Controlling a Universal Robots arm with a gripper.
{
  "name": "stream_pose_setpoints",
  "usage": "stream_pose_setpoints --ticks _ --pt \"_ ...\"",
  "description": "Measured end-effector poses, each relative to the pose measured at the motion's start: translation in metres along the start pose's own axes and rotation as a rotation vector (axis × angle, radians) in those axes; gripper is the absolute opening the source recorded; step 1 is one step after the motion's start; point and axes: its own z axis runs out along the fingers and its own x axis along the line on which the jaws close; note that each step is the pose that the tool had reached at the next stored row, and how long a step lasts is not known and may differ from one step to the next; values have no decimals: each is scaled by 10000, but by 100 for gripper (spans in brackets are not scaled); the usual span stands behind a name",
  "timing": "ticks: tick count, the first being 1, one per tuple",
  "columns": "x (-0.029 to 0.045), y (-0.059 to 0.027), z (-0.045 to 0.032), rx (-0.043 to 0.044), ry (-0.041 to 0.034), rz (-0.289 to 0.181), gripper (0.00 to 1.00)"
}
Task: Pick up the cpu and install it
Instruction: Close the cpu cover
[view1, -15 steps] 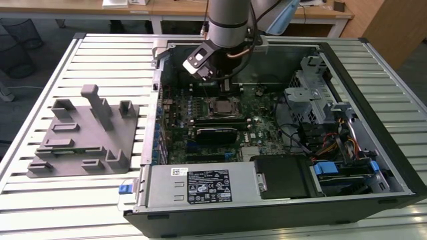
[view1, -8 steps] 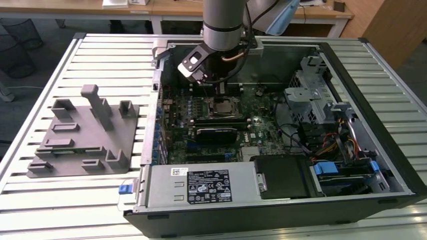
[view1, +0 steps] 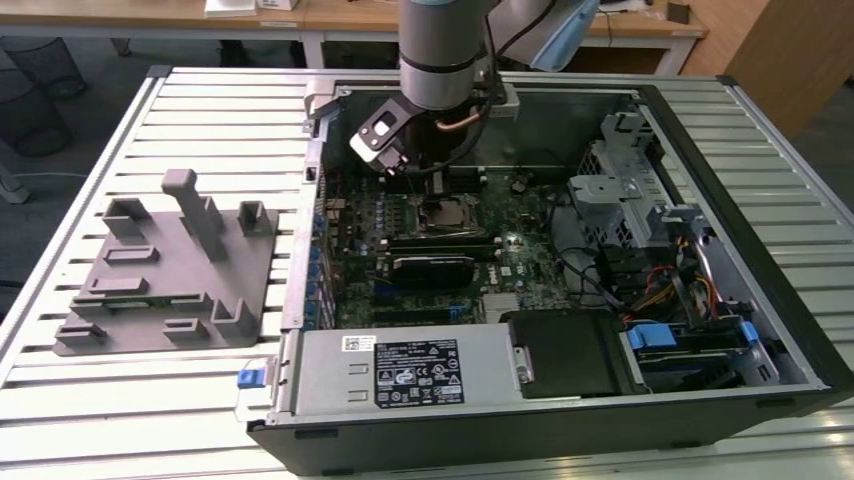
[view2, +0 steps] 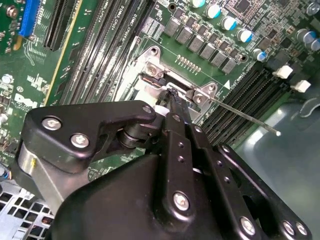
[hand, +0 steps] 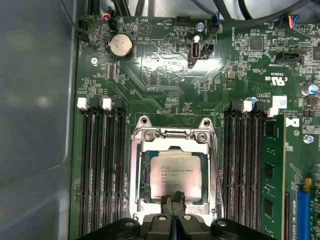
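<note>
Down in the open computer case (view1: 534, 435), the gripper (hand: 174, 200), drawn narrow: black fingertips pressed together, hardly a slit between them in both wrist views. Holds nothing aloft. Meets one edge of the cpu (hand: 175, 174), tips on or a hair above the silver lid; cannot tell which. The cpu itself flat, silver top up, seated inside the square metal socket frame (hand: 146, 136) at the middle of the green motherboard (hand: 150, 80). On either side of the frame, banks of black memory slots (hand: 102, 170); in one of the outer slots, a green memory module (hand: 272, 175) standing on edge. From a corner of the frame, a thin wire lever (view2: 240, 114) slanting out over the neighbouring slots. Beyond the socket, near the board's edge, a round coin battery (hand: 120, 45).

Then the surface: a slatted metal table (view1: 200, 130), with the case lying on its side, lid off, filling the half toward the exterior view's right edge. Along the case's near wall, a grey power supply (view1: 400, 372). Just beside the case, toward the table's edge on the exterior view's left, a grey moulded fixture (view1: 167, 280) with upright posts. Past the table's far edge, wooden desks (view1: 347, 15) and a wire-mesh bin (view1: 34, 60) on the floor.
</note>
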Motion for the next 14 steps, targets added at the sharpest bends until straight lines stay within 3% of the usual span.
stream_pose_setpoints --ticks 6,14 --pt "0 -2 61 0 1 1 11" --pt "-1 6 84 2 -1 1 11"
